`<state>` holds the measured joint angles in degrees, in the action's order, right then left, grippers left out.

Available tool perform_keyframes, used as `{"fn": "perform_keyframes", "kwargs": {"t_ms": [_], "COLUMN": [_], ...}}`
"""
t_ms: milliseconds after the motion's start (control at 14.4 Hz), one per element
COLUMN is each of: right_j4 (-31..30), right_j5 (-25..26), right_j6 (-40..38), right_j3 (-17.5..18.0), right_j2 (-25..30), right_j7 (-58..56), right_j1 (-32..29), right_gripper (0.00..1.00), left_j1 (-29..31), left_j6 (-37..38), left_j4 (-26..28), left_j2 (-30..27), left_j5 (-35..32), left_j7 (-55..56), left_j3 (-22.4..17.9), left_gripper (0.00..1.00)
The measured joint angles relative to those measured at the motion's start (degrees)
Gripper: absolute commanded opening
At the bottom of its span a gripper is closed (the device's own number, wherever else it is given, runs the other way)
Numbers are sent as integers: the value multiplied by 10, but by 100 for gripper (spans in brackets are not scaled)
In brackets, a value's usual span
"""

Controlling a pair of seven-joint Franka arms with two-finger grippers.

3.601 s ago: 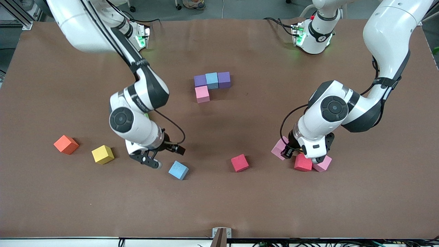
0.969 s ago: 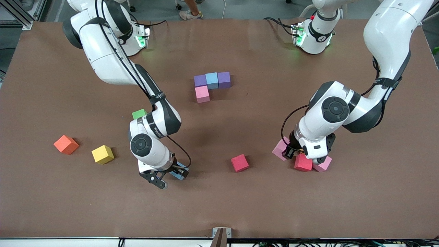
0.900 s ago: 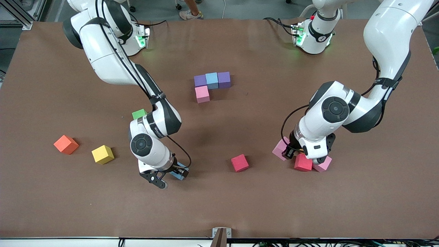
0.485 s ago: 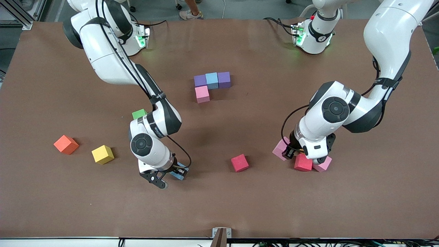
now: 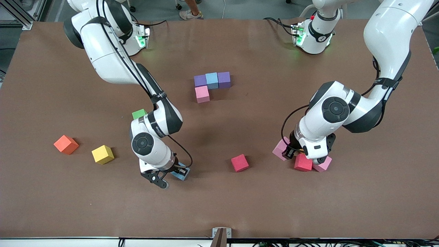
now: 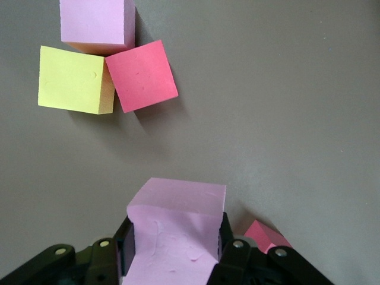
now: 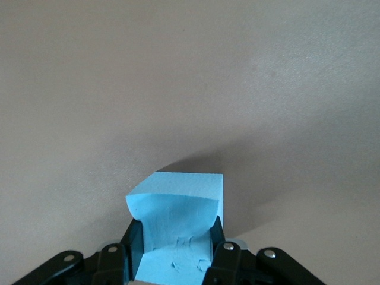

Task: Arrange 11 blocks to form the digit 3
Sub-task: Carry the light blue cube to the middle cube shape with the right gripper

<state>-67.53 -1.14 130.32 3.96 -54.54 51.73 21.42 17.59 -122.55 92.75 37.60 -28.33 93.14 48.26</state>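
Observation:
My right gripper [image 5: 170, 174] [image 7: 176, 237] is shut on a light blue block [image 5: 180, 174] [image 7: 178, 219] down at the table, nearer the front camera than the green block [image 5: 139, 113]. My left gripper [image 5: 304, 156] [image 6: 176, 234] is shut on a pink block [image 6: 175, 231]. A red block [image 5: 303, 162], a yellow block and another pink block are near it. The started digit 3 is two purple blocks [image 5: 200, 80] [image 5: 224, 79], a light blue block [image 5: 212, 80] and a pink block [image 5: 202, 94]. A yellow block [image 5: 102, 154] and a red block [image 5: 239, 162] lie loose.
An orange cube [image 5: 66, 144] lies toward the right arm's end, beside the yellow block. The left wrist view also shows a pink block [image 6: 95, 24], a yellow block [image 6: 74, 80] and a red block [image 6: 142, 74] touching one another, and a red corner [image 6: 264, 234] beside the held block.
My right gripper has come down over the light blue block and shut on it. The left arm has not moved.

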Motion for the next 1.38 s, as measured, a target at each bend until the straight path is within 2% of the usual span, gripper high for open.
{"fn": "perform_keyframes", "kwargs": {"t_ms": [346, 692, 900, 1108, 1385], "right_j4": [-22, -68, -131, -223, -306], "right_j5": [0, -32, -36, -36, -36], "right_j6": [-8, -97, -89, -15, -5], "right_j3": [2, 6, 8, 8, 7], "right_j2": [15, 62, 107, 157, 215], "right_j7": [-80, -208, -221, -238, -332], "right_j1": [17, 29, 64, 104, 114], "right_gripper": [29, 29, 29, 29, 29], "left_j1": [0, 0, 0, 0, -3], "left_j6": [0, 0, 0, 0, 0], "left_j4": [0, 0, 0, 0, 0], "left_j2": [0, 0, 0, 0, 0], "left_j5": [0, 0, 0, 0, 1], "left_j7": [0, 0, 0, 0, 32], "left_j3": [0, 0, 0, 0, 0], "left_gripper": [7, 7, 8, 7, 7]}}
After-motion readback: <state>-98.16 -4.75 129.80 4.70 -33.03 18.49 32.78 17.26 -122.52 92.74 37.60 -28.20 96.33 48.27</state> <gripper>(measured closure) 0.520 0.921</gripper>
